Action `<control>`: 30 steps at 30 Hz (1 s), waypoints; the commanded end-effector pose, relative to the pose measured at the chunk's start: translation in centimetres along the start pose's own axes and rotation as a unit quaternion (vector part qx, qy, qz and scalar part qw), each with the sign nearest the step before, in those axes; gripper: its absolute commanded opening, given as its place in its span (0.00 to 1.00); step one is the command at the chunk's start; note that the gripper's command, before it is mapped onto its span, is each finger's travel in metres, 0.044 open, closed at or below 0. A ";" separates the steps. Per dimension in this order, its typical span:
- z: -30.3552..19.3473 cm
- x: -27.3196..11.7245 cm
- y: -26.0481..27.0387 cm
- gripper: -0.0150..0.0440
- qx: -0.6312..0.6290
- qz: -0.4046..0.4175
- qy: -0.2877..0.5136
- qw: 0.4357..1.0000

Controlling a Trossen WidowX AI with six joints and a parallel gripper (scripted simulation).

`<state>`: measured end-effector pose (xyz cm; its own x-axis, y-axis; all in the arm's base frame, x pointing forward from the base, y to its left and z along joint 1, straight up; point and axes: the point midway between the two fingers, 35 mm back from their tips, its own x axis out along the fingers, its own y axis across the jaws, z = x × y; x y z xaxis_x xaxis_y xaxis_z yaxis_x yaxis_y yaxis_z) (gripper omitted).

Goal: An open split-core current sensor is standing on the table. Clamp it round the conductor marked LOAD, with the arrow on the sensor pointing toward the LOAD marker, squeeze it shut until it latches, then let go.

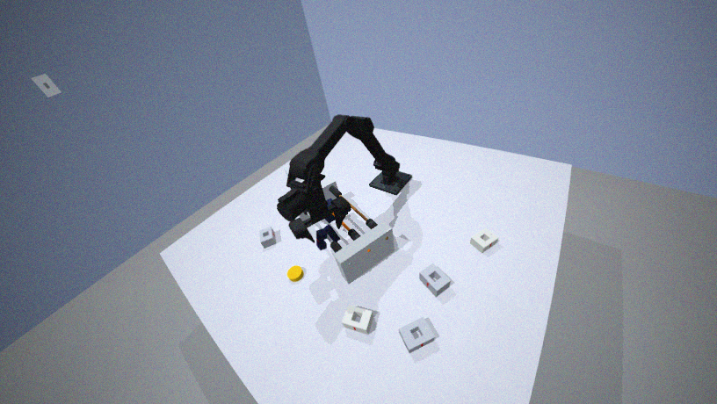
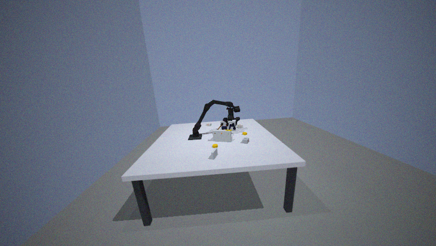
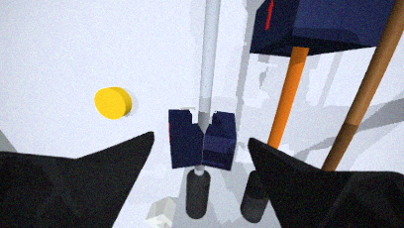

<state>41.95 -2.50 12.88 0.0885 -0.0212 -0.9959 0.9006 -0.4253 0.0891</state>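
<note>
- The pincer stands apart, fingertips either side of the dark blue split-core sensor.
- That sensor sits around the pale grey conductor; latching cannot be told.

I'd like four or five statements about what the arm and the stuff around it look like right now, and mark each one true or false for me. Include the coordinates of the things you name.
1. The hand (image 3: pixel 202 139) is clamped tight on the dark blue sensor (image 3: pixel 218 141). False: its fingers stand open, one on either side of the sensor.
2. The sensor is around the pale grey conductor (image 3: pixel 209 55). True.
3. An orange conductor (image 3: pixel 287 96) runs between the pale grey conductor and a brown one (image 3: pixel 363 94). True.
4. The round disc (image 1: pixel 295 273) (image 3: pixel 113 103) beside the conductors is red. False: it is yellow.
5. A larger dark blue block (image 3: pixel 340 22) sits at the orange conductor. True.
</note>
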 end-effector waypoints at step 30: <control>0.1 3.2 0.0 0.93 -0.001 0.005 0.002 1.000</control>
<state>42.23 -2.62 9.58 0.0975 -0.0219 -0.9950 0.9003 -0.4242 0.0975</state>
